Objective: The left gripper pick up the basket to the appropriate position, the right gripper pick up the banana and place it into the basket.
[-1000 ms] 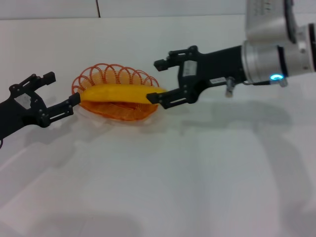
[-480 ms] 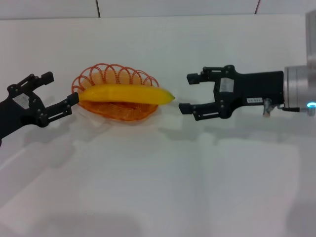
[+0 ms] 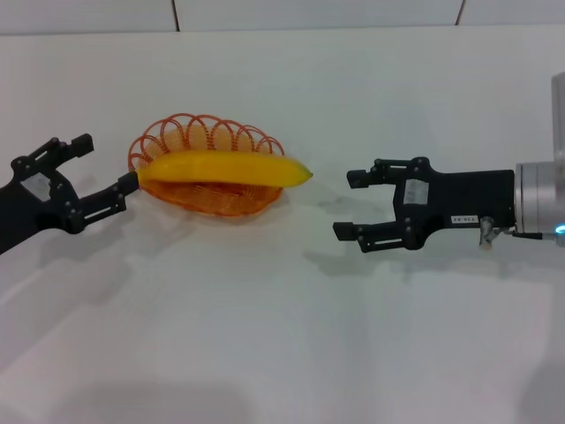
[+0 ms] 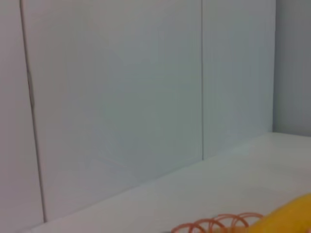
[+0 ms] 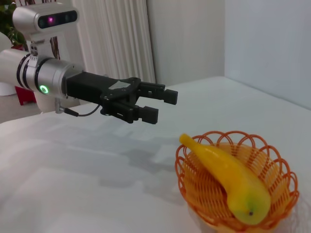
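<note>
The orange wire basket [image 3: 164,132] rests on the white table, left of centre. The yellow banana [image 3: 225,168] lies lengthwise across it, with its dark tip sticking out over the right rim. My left gripper [image 3: 106,163] is open just left of the basket, and its nearer fingertip is right at the rim. My right gripper [image 3: 347,204] is open and empty, off to the right of the banana's tip. In the right wrist view the banana [image 5: 226,174] lies in the basket [image 5: 194,189], with the left gripper [image 5: 160,105] behind. The left wrist view catches only the basket's rim [image 4: 218,224] and a bit of banana [image 4: 291,213].
The white table [image 3: 282,336] stretches around the basket, and a white panelled wall [image 3: 265,13] runs along its far edge. In the right wrist view, curtains [image 5: 116,39] and my left arm with its wrist camera stand behind the table.
My right gripper has pulled back to the right and slightly down, away from the banana's tip. The left gripper has edged slightly left. Banana and basket have stayed in place.
</note>
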### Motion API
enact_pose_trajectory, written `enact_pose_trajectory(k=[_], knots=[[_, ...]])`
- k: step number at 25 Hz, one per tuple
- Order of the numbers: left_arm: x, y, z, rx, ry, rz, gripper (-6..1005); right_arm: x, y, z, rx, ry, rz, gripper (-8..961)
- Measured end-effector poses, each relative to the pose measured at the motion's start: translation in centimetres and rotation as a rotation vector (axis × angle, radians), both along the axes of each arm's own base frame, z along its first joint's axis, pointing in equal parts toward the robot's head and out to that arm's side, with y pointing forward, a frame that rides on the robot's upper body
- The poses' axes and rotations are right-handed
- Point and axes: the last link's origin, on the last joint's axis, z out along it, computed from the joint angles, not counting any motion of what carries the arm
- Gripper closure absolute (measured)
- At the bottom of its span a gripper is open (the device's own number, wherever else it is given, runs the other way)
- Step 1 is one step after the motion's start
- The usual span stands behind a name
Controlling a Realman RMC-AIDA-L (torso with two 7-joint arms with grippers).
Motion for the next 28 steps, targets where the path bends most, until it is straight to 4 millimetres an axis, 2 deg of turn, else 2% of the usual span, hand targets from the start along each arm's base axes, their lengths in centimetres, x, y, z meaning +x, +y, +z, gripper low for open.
enact_pose_trajectory(k=[11,28], knots=[[-1.8,-0.5,-0.6,-0.047,0.101,0.056,115,1.0,-0.4,0.5,0.026,0.003,-0.023,120],[-1.8,-0.6,-1.1,-0.074,0.123,0.051,115,1.5,-0.8,0.7,0.031,0.005,-0.038,120]])
